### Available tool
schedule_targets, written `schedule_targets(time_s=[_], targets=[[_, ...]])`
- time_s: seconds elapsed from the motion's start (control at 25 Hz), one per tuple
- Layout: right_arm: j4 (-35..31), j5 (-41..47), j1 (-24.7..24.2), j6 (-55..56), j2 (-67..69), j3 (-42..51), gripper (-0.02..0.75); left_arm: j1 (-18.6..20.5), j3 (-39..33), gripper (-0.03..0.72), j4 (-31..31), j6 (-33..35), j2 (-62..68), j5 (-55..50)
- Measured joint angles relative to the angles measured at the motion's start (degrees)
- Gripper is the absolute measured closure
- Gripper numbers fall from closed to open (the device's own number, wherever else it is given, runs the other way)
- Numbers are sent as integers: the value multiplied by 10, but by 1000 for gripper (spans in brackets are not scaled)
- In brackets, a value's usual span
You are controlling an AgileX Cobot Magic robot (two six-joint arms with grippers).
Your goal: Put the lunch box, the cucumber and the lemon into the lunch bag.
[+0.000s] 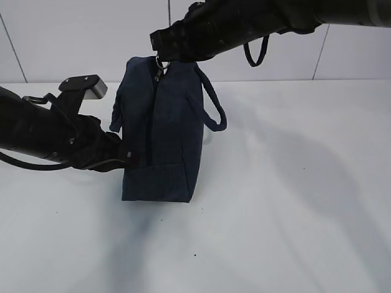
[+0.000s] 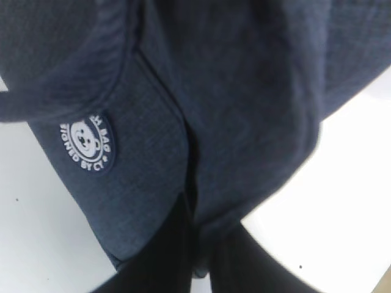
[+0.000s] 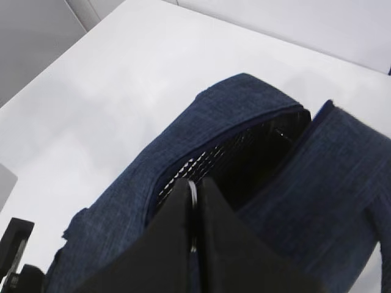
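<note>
Lunch bag (image 1: 165,134): dark navy woven cloth, matt, fine rough weave across panels and loop handle (image 1: 211,107). Round logo patch (image 2: 90,142): smooth, white on navy, slightly raised, rubbery look. Ring pull (image 3: 192,190): bright metal, glossy. Inside the zip opening (image 3: 244,152): silvery quilted lining, reflective. Right gripper (image 3: 194,207) fingers: black, matt, smooth plastic look. Table (image 1: 293,201): white, smooth, faint sheen, few dark specks near front edge.

Round white logo (image 2: 87,144) on lunch bag (image 2: 232,110): bear face, ring text partly legible, "BAG", "BY"
</note>
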State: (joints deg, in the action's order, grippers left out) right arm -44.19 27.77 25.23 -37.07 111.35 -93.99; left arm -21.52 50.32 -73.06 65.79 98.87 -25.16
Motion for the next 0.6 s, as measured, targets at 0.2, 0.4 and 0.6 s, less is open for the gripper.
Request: schedule_targets(time_s=[0.2,0.4,0.6], targets=[[-3,-25,0,-11,0,0,738,0,0,688,6,0,0,-11],[-3,-43,0,-21,0,0,738,0,0,688,20,-2,0,-38],[-3,-54,-2,-33,0,0,738,0,-1,688,33,-12,0,-65]])
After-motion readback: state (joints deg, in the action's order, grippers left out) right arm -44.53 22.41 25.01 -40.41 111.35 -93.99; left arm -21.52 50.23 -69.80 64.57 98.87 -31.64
